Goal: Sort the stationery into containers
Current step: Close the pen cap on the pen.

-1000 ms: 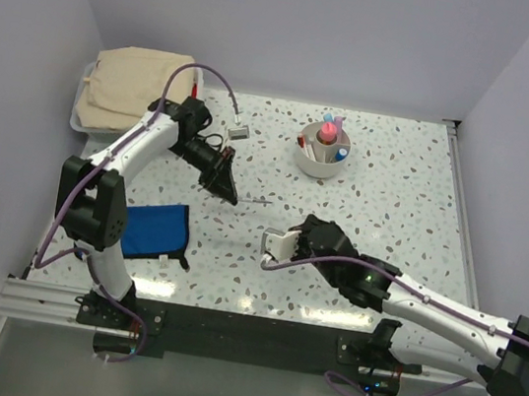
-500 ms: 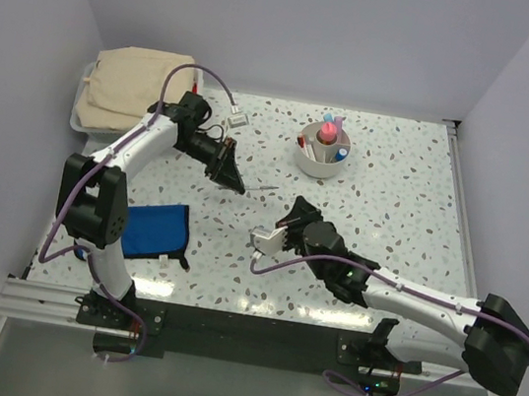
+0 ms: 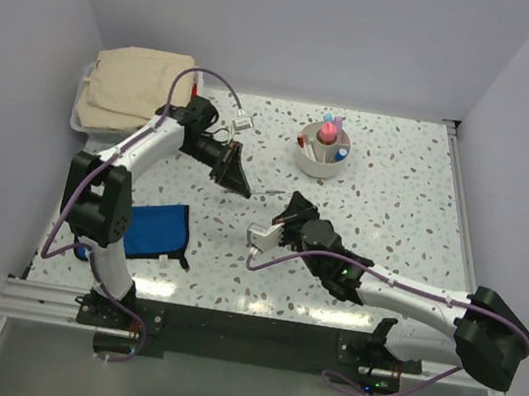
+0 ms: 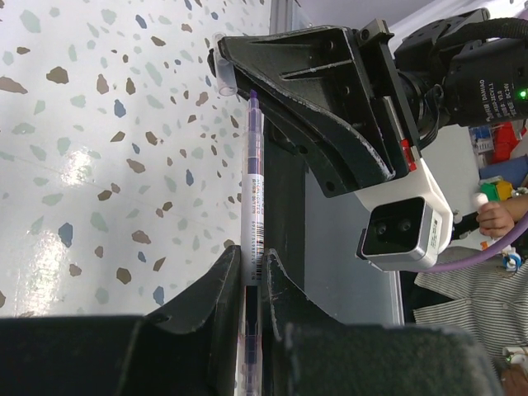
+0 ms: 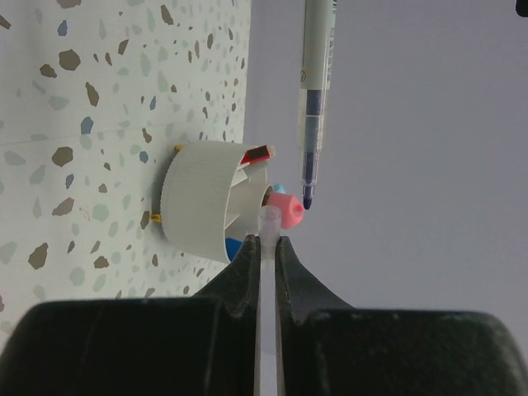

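My left gripper (image 3: 243, 189) is shut on a slim silver pen (image 3: 262, 191) that pokes out to the right. In the left wrist view the pen (image 4: 254, 181) runs up from between the fingers (image 4: 223, 280), its uncapped dark tip toward the right gripper. My right gripper (image 3: 290, 210) is shut on a clear pen cap (image 5: 267, 235), which also shows as a clear tube (image 4: 221, 73). From the right wrist the pen (image 5: 314, 91) hangs tip-down just right of the cap, apart from it. The round white cup (image 3: 315, 169) holds a pink marker (image 3: 329, 128) and blue-capped sticks.
A flat blue pouch (image 3: 155, 230) lies near the left arm's base. A folded beige cloth (image 3: 133, 79) covers the white bin (image 3: 78, 123) at the back left. The cup (image 5: 202, 202) stands behind the cap in the right wrist view.
The left gripper carried the pen right and slightly away. The right gripper swung left and up with the cap, nearing the pen's tip.
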You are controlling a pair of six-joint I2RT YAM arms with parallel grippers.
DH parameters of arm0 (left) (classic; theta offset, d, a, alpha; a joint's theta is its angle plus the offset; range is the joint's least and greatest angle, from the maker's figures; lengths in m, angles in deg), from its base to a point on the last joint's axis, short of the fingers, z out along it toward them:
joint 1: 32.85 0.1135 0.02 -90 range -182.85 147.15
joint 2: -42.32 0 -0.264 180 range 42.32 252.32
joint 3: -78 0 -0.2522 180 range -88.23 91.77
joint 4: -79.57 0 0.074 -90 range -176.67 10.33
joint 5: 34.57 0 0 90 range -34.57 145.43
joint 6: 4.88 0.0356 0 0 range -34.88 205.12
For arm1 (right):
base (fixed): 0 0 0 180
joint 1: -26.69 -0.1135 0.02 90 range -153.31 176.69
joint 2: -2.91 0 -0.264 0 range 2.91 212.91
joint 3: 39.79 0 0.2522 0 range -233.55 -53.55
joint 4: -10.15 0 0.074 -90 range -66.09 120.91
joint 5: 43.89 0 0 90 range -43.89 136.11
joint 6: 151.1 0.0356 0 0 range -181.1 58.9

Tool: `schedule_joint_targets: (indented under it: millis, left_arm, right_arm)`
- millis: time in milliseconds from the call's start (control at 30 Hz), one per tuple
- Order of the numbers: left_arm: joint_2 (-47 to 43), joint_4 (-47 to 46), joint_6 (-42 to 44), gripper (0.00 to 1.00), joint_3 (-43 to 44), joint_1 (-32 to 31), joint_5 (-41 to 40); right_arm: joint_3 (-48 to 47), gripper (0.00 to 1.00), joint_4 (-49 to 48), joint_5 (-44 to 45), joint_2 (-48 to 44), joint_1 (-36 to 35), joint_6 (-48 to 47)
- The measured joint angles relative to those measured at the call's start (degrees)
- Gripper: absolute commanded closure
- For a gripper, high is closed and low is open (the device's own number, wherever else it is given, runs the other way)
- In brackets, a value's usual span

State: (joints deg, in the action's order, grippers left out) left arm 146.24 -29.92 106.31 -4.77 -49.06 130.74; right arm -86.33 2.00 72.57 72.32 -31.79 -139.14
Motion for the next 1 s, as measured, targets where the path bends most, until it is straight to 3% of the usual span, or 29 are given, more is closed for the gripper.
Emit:
schedule_joint_targets:
  millis: [1000]
  left_arm:
    - [0.22, -0.59, -0.15, 1.0, -0.87, -0.09, 1.22]
  right_arm:
    - [-2.05, 1.0, -0.74, 0.02, 0.0, 0.15, 0.02]
